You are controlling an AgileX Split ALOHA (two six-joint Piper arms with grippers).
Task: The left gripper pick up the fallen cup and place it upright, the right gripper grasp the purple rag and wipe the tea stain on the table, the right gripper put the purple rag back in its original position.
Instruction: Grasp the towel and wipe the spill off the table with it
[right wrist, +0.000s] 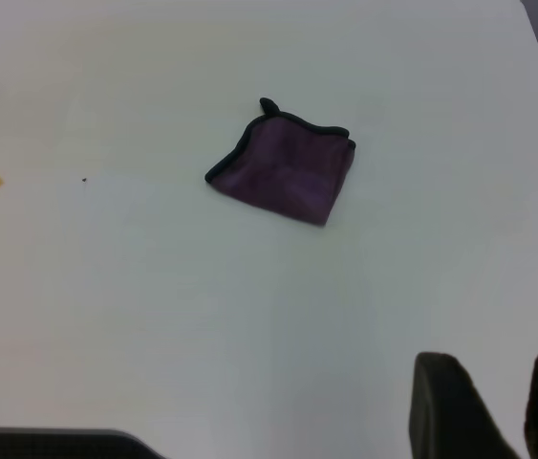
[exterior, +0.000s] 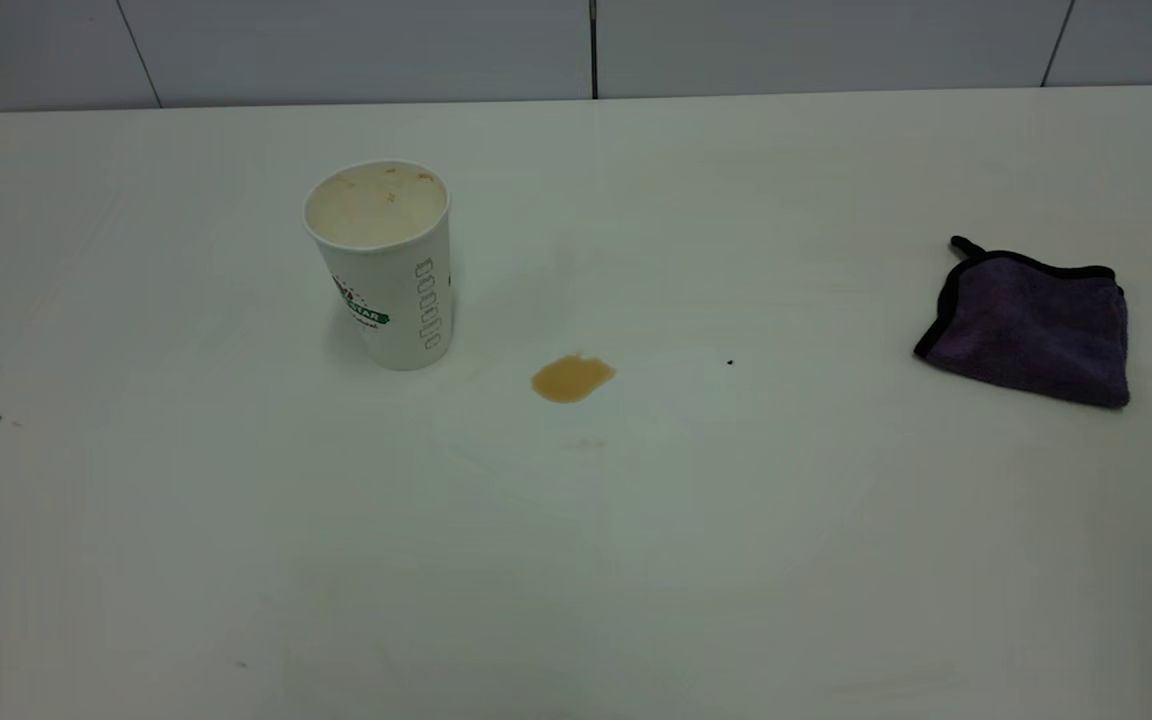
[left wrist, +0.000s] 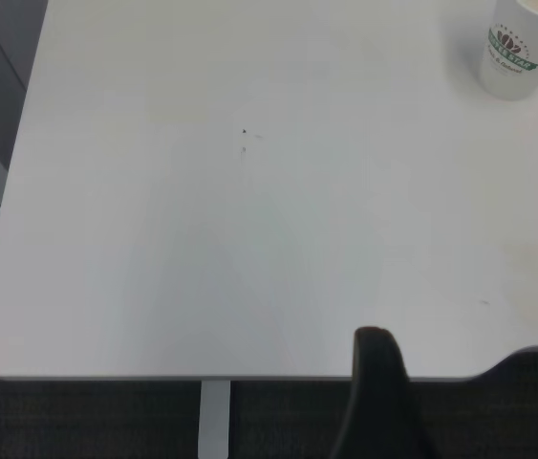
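- Right gripper (right wrist: 498, 406) hangs back over the near part of the table (exterior: 576, 560), seen only in its own wrist view; two dark fingers (right wrist: 450, 406) show with a gap between them and nothing in it, so it reads as released and empty.
- Left gripper (left wrist: 378, 402) sits by the table's near edge at the left end, well apart from the cup; only one dark finger shows, but it is spread.
- Purple rag (exterior: 1031, 325) lies folded and flat toward the table's right end, its black corner loop pointing to the far edge, untouched and well ahead of the right gripper.
- Tea stain (exterior: 572, 378) lies as an amber blotch near the middle of the table, between the cup and the rag, with a tiny black speck (exterior: 730, 362) off to its right.
- Cup (exterior: 383, 262) stands upright toward the left half of the table, mouth up, near the stain but not touching it.
- By my reading, the cup step is finished and the rag step is in hand but not begun.
- Next move likely calls for the right gripper to travel out over the rag, drop with fingers spread, and pinch a raised fold so the cloth lifts cleanly before it is carried to the stain.
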